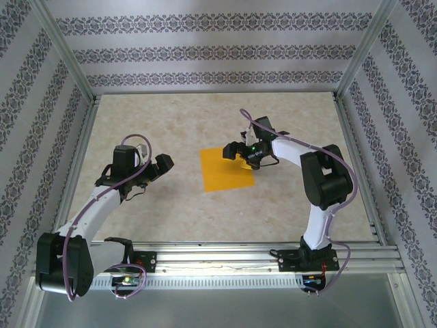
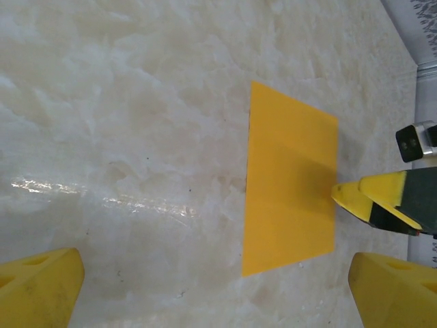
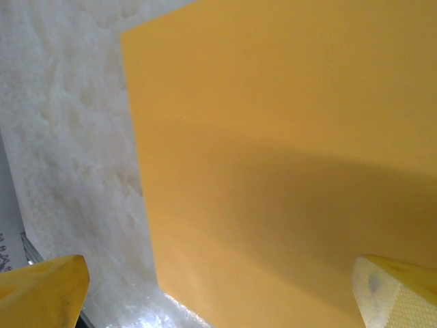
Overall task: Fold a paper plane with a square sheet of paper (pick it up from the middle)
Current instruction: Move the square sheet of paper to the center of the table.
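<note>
Rail (image 1: pixel 259 254): metal, along the near edge of the tabletop (image 1: pixel 150 123); both arm bases are bolted to it.
Left pincer (image 1: pixel 162 164): left of the sheet and apart from it, pointing right toward it. Its jaws are spread wide with nothing between them, and its yellow fingertips (image 2: pixel 37 283) hang over bare pale marbled tabletop.
Square sheet of paper (image 1: pixel 225 172): bright orange, lying flat and unfolded near the middle of the tabletop, between the two pincers.
Right pincer (image 1: pixel 236 151): over the far right corner of the sheet, jaws spread wide and gripping nothing. In its wrist view the orange paper lies beneath and between its yellow fingertips (image 3: pixel 396 290). Whether a tip touches the paper I cannot tell.
Walls (image 1: pixel 205 51): striped patterned wallpaper on the left, far and right sides.
</note>
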You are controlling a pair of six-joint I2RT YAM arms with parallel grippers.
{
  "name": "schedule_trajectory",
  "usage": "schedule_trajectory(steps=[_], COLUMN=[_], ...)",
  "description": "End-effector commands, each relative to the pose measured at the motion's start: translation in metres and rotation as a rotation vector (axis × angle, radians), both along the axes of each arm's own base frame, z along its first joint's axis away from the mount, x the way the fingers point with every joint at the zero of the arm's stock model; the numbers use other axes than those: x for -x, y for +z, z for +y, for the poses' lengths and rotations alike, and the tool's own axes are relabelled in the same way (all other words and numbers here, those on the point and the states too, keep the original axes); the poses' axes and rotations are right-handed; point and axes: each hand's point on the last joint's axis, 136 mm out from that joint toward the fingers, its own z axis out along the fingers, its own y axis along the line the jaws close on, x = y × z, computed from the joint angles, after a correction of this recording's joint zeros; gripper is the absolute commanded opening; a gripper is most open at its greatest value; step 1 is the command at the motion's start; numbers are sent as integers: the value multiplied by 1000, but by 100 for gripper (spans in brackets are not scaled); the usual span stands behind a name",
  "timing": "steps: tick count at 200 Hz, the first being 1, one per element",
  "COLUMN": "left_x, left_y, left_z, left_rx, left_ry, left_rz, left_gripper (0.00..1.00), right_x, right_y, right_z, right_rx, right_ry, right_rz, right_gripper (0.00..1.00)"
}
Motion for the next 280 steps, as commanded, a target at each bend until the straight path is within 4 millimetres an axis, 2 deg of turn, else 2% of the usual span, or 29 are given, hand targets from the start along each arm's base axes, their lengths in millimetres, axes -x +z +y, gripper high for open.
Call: schedule_trajectory(steps=[1,55,89,127,138,172,197,221,231,244,264,280], left_x=[0,-4,-5,-12,-13,-15,-16,-14,-13,-12,-10,-9], left_y=[5,17,30,47,47,38,35,33,33,30,21,11], left_z=[1,9,9,-3,-8,-23,-36,-46,-51,-59,-78,-95], left_rx=[-21,-53,-52,-26,-24,-47,-66,-114,-136,-179,-256,-338], left_ry=[10,58,72,46,23,-26,-69,-118,-147,-190,-283,-367], left_rz=[34,10,-15,-86,-78,-37,-28,-16,-12,2,42,94], left_gripper=[100,100,100,100,100,100,100,100,98,97,94,91], right_x=[4,42,70,87,91,98,94,86,81,76,70,71], right_y=[-7,-35,-30,-25,-24,-33,-18,23,40,53,62,61], right_z=[4,8,18,28,37,43,53,57,52,35,-6,-45], right_rx=[25,89,79,45,-1,-77,-112,-140,-142,-109,-41,17], right_ry=[12,-15,-43,-195,-216,-361,-322,-263,-266,-315,-425,-522], right_rz=[30,104,106,113,111,148,116,-6,-64,-123,-193,-202], right_gripper=[98,98,98,98,98,98,98,98,98,98,98,98])
